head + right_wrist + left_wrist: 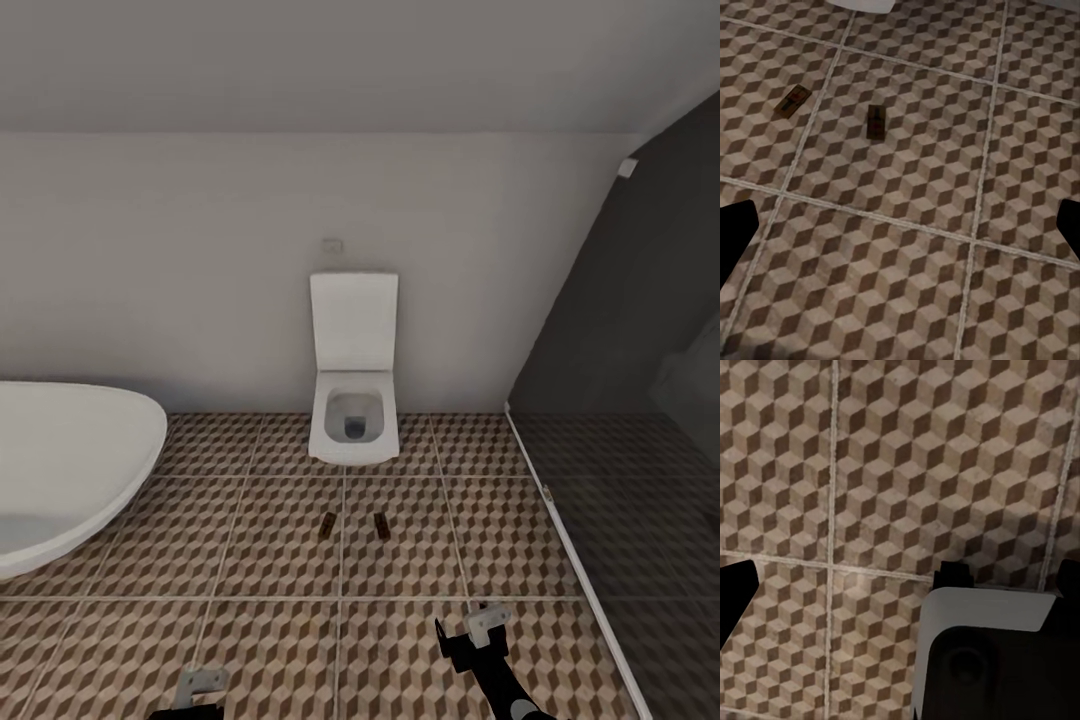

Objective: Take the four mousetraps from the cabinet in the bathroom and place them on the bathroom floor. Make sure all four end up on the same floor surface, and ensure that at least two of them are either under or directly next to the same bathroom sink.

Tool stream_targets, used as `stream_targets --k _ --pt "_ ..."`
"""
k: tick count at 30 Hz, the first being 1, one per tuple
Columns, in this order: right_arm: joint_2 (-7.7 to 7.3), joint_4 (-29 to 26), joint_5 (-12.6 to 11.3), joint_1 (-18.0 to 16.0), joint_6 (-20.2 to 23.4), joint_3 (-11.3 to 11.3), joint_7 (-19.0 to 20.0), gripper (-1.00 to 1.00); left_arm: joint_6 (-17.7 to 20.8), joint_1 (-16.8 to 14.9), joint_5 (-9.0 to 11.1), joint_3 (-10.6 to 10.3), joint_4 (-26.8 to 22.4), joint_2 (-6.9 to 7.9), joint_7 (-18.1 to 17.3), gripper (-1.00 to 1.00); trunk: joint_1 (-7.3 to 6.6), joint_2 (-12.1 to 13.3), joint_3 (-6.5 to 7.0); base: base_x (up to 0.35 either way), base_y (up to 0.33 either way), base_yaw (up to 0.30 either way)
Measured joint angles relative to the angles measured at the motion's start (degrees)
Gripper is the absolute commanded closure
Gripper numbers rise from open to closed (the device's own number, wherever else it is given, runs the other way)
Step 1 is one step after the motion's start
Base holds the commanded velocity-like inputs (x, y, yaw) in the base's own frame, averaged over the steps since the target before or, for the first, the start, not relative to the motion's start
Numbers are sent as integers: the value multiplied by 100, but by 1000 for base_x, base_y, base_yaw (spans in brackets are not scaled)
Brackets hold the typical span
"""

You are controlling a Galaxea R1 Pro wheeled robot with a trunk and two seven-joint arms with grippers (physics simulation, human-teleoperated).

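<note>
Two mousetraps (328, 525) lie flat on the bathroom floor (270, 560) before the toilet (352, 400); they look light, stiff and thin, so pinch the board's long edges, your right pincer (470, 632) being open and empty.

White toilet (353, 385), bathtub (60, 470), grey wall (180, 260)

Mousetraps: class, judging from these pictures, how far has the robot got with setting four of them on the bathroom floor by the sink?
Done: two mousetraps lie on the patterned floor tiles, in front of the toilet, not beside any sink. In hand: nothing; the right hand looks open and empty, and the left hand is too cropped to judge. Left: two more traps, plus placing two by a sink.
</note>
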Motion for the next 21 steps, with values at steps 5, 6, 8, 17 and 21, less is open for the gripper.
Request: stream_targets --k 5,6,8,17,21 --pt "0 0 0 0 0 0 1 -100 0 1 0 -1 0 -27 0 -100 -110 201 90 0 0 0" --pt "0 0 0 0 0 0 3 -100 0 1 0 0 0 -27 0 -100 -132 241 108 0 0 0" --pt "0 0 0 0 0 1 3 -100 0 1 0 0 0 -31 0 -100 -176 322 144 0 0 0" --pt "0 0 0 1 0 0 1 -100 0 4 0 0 25 -36 0 -100 -374 684 307 0 0 0" --pt "0 0 0 1 4 0 4 -100 0 3 0 0 44 -43 0 -100 -462 845 380 0 0 0"
